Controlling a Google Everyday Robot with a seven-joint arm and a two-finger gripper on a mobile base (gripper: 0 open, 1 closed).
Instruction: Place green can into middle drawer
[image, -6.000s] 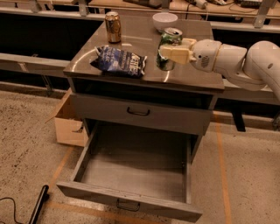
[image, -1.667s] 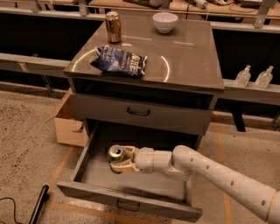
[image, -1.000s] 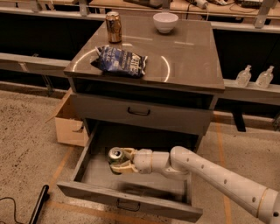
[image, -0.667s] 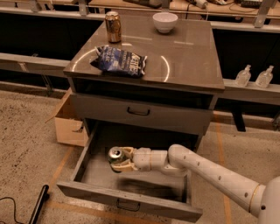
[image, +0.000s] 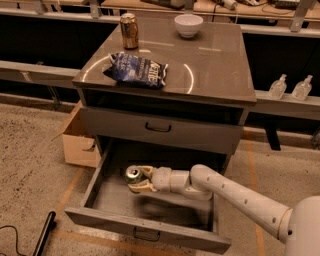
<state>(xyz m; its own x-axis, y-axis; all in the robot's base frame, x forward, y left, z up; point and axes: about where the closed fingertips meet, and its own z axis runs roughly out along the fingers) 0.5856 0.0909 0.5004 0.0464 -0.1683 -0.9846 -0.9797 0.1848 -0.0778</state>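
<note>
At the bottom of the grey cabinet (image: 239, 120), pulled wide open: the middle drawer (image: 190, 240), wide, flat and grey, with a small black handle in front. Inside it, toward the cabinet's left side: the slim dark-green can (image: 133, 174), its silver top turned up to the camera. Around the can: the pale gripper (image: 141, 178), jaws grasping it, one above and one below. Cannot tell if the can's bottom touches the drawer floor. Behind the gripper: a long white arm (image: 240, 200), coming in from past the cabinet's right side.

Just above the open drawer, in the cabinet front: a shut grey drawer (image: 200, 135) with a black handle.

On the cabinet's shiny grey counter (image: 215, 60): a crinkly dark-blue snack bag (image: 136, 70) at the front left, a gold-brown can (image: 129, 31) standing at the back left, a small white bowl (image: 188, 25) at the back middle.

On the floor just left of the cabinet: an open brown cardboard box (image: 80, 145). Right of the cabinet, on a low ledge: two clear bottles (image: 277, 87), side by side.
</note>
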